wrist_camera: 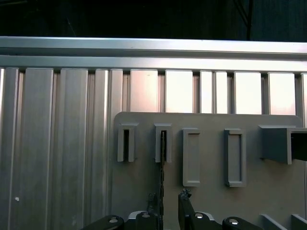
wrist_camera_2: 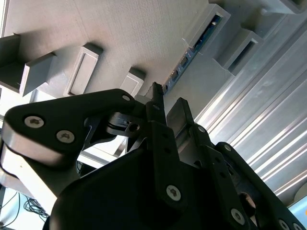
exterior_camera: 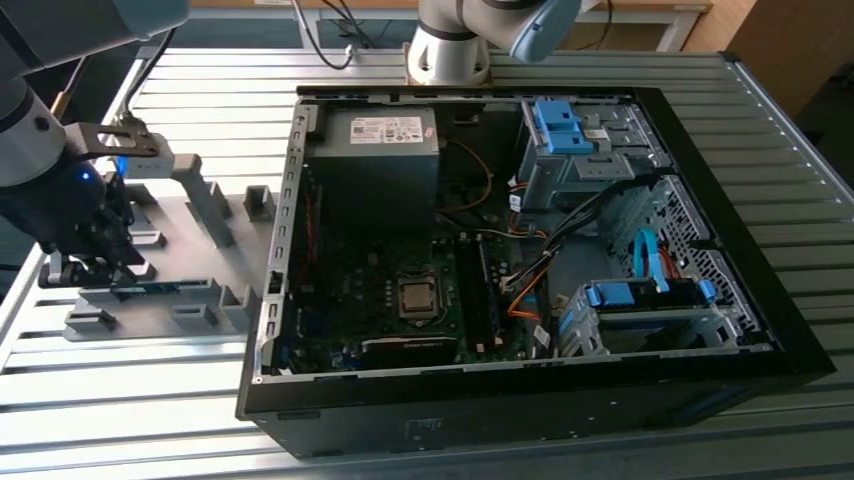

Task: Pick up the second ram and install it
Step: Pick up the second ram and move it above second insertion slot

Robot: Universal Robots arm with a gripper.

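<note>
While the black two-fingered gripper [exterior_camera: 87,270] hangs low over the flat grey plastic fixture plate with raised slotted blocks [exterior_camera: 240,262], its fingers stand a little apart on either side of the second ram [wrist_camera: 162,158], a thin blue-green circuit-board stick with dark chips. In the first wrist view the stick is seen edge-on, running from a slotted grey block [wrist_camera: 163,142] down to the gripper [wrist_camera: 168,200]. One finger lies close against the stick, and a sliver of grey plate shows between the stick and the other finger, so the gripper is not clamped on it. In the second wrist view the ram [wrist_camera_2: 184,61] stands on its long edge on the plate, with its far end inside a block and its near end between the fingertips of the gripper [wrist_camera_2: 168,103]. The plate rests on the ribbed aluminium worktop [exterior_camera: 134,400], just beside the open black desktop computer case [exterior_camera: 534,425], to the exterior view's left of it.
</note>
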